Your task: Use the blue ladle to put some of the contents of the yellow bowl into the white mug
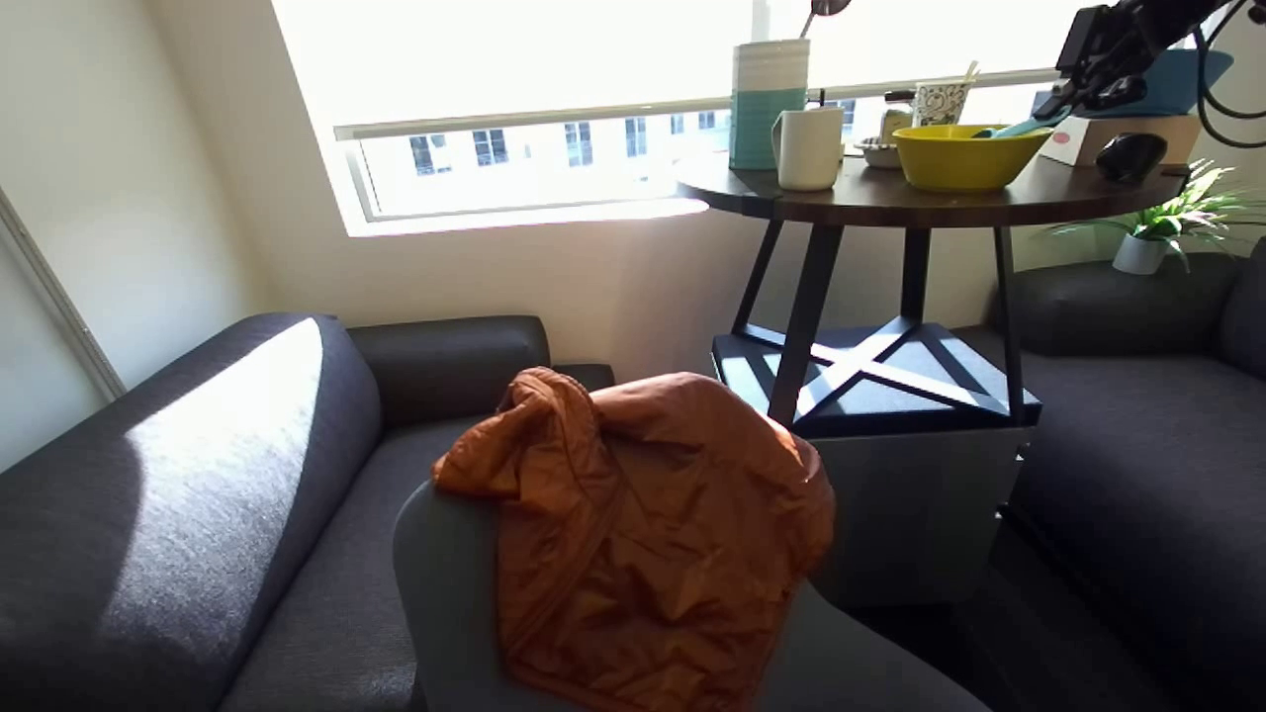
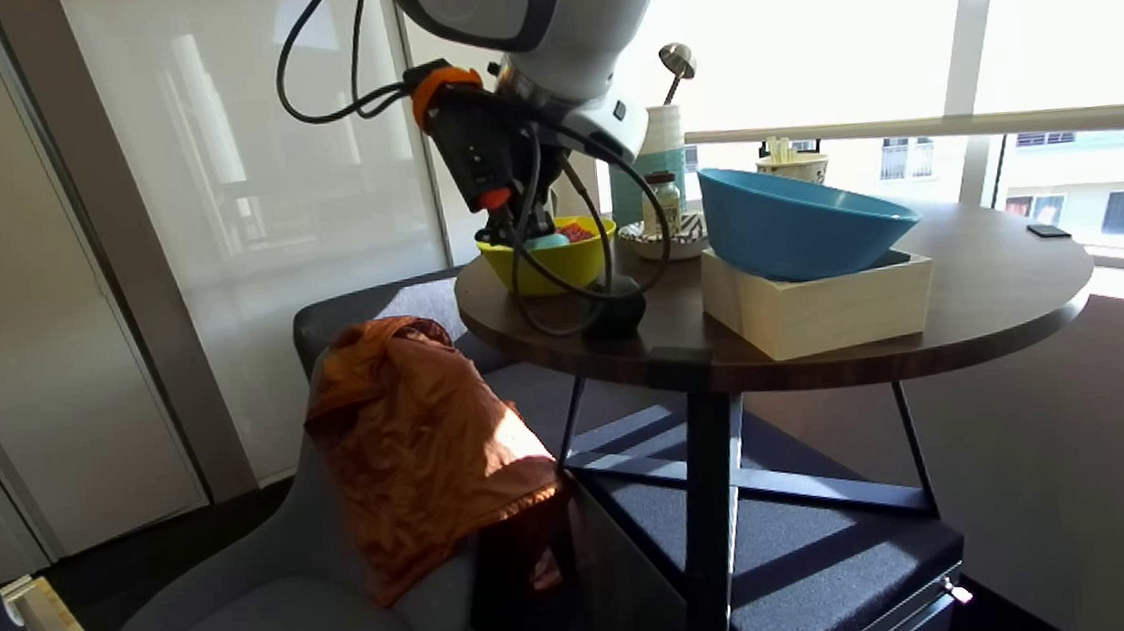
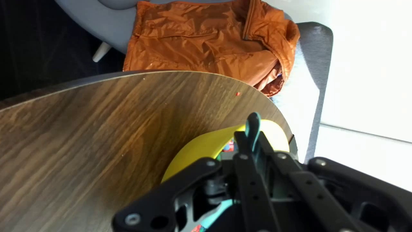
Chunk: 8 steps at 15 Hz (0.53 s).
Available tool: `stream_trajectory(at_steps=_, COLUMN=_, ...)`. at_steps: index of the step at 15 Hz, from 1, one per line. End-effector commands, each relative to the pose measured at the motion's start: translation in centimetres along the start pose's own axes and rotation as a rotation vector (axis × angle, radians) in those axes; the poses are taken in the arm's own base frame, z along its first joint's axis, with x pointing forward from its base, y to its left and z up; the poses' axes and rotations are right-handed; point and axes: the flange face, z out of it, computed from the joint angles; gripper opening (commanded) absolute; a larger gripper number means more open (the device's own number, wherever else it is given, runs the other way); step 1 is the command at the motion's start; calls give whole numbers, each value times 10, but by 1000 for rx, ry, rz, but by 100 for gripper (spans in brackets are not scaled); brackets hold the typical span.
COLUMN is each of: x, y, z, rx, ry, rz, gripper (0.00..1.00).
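Note:
The yellow bowl (image 1: 964, 163) stands on the round table and also shows in an exterior view (image 2: 559, 271) and the wrist view (image 3: 193, 149). Colourful contents with red parts (image 2: 576, 232) lie in it. My gripper (image 1: 1063, 107) is shut on the handle of the blue ladle (image 1: 1024, 127), above the bowl's rim. In the wrist view the fingertips (image 3: 252, 141) pinch the handle, whose rounded end (image 3: 253, 124) sticks out beyond them. The scoop (image 2: 548, 241) is in the bowl, partly hidden. The white mug (image 1: 809, 148) stands upright beside the bowl, out of the wrist view.
A tall white and teal container (image 1: 769, 104) stands behind the mug. A jar (image 2: 661, 202), a patterned dish (image 2: 691, 238) and a patterned cup (image 1: 940, 104) stand near the bowl. A wide blue bowl (image 2: 801, 226) tilts on a wooden box (image 2: 822, 305). A black rounded object (image 2: 615, 308) is close by.

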Motion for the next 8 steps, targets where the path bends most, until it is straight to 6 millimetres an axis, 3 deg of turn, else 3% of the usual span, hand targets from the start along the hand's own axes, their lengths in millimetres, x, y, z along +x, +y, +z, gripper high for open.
stream_trajectory(at_steps=1, x=8, y=2, z=-4, rx=100, ry=13, rz=31, gripper=2)
stream_trajectory(at_steps=8, x=8, y=11, z=-8, rx=229, ry=48, rz=63, gripper=2)
